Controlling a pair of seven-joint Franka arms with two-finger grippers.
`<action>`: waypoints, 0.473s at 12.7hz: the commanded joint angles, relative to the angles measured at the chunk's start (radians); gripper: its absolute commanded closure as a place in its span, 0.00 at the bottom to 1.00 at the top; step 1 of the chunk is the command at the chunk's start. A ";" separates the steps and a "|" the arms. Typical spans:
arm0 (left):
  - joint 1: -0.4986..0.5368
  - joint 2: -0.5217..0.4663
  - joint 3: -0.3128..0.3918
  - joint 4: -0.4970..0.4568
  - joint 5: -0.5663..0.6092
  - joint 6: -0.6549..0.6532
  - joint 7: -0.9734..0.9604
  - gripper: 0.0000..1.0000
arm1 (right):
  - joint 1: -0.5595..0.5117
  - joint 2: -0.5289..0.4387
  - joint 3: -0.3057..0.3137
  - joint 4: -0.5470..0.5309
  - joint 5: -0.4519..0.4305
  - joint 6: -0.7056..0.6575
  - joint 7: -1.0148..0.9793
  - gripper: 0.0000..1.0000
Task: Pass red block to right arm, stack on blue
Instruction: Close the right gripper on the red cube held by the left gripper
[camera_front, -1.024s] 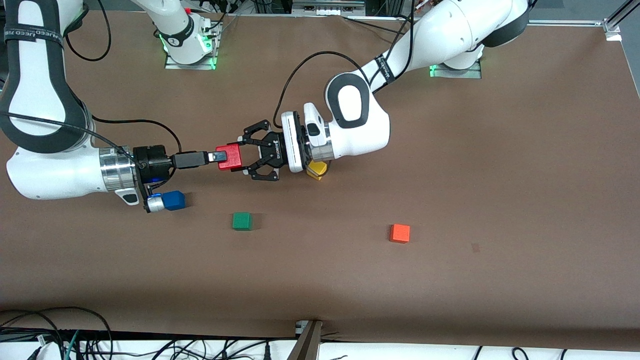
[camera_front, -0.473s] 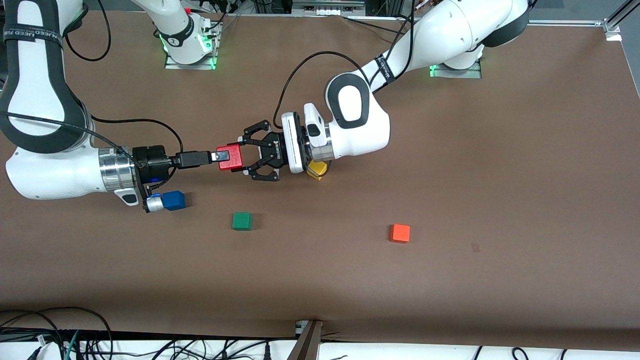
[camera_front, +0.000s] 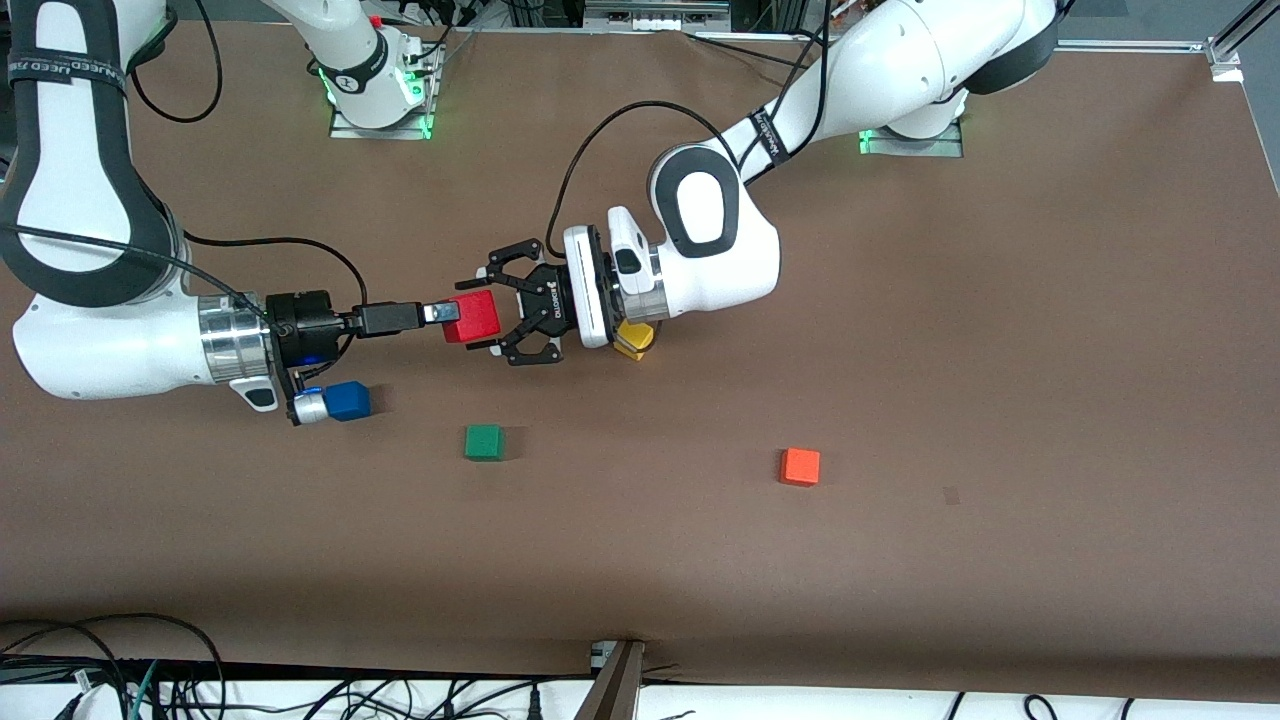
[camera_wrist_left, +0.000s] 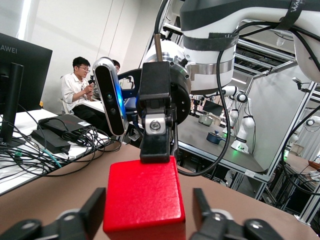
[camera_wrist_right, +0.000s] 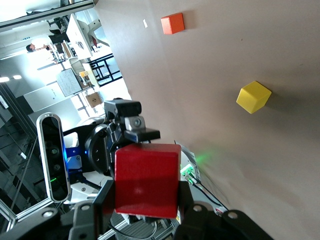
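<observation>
The red block (camera_front: 473, 317) is held in the air over the middle of the table, between the two grippers. My right gripper (camera_front: 443, 313), with slim black fingers, is shut on it; in the right wrist view (camera_wrist_right: 145, 202) both fingers press the sides of the block (camera_wrist_right: 147, 177). My left gripper (camera_front: 489, 315), the black claw, is open around the block; in the left wrist view (camera_wrist_left: 147, 202) there are gaps on both sides of the block (camera_wrist_left: 144, 197). The blue cube (camera_front: 349, 400) sits on the table by the right wrist.
A green cube (camera_front: 484, 442) lies nearer the front camera than the grippers. An orange cube (camera_front: 800, 467) lies toward the left arm's end and also shows in the right wrist view (camera_wrist_right: 172, 23). A yellow cube (camera_front: 632, 341) lies partly under the left wrist.
The left claw's fingers have spread apart and let go of the red block. The block, in the right gripper, has shifted slightly toward the left arm's end.
</observation>
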 joint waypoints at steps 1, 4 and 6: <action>-0.006 -0.014 0.008 0.002 -0.033 0.015 0.000 0.00 | 0.003 -0.003 0.001 0.002 0.014 0.005 0.010 0.99; 0.001 -0.015 0.008 0.002 -0.033 0.015 0.000 0.00 | 0.003 -0.003 -0.002 0.002 0.006 0.005 0.007 0.99; 0.006 -0.017 0.011 0.002 -0.027 0.014 0.000 0.00 | 0.000 -0.003 -0.007 0.003 -0.005 0.005 0.004 1.00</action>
